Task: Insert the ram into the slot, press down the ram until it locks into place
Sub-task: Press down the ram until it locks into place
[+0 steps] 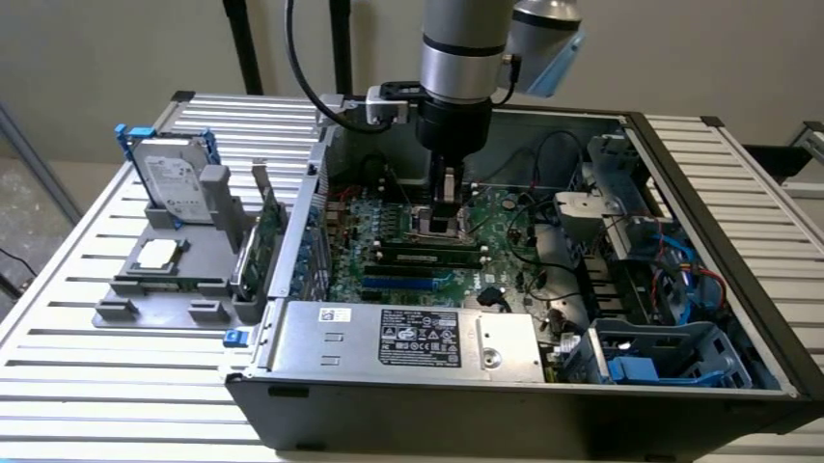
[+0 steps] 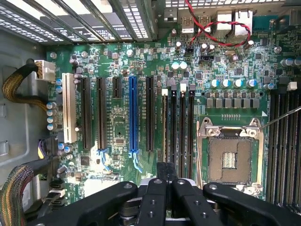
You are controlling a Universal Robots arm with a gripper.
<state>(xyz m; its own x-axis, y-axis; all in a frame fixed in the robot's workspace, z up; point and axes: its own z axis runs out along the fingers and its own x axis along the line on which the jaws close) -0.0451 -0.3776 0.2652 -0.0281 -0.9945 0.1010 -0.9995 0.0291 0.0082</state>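
Here the exterior view takes in the whole open computer case [image 1: 721, 241], with the arm upright and its gripper [image 1: 447, 224] lowered over the motherboard [image 1: 496, 260]. A ram [image 1: 429, 253] stick sits just in front of it. The wrist view looks straight down on the black slot [image 2: 173, 125] row and the silver CPU socket [image 2: 230, 157]. The fingers [image 2: 157, 197] meet, closed on nothing visible.

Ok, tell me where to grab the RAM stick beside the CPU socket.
Pinch its two flat faces near the middle of the upper long edge, coming straight down from above. The RAM stick seems to stand on edge among the black memory sockets, so only that edge is free.
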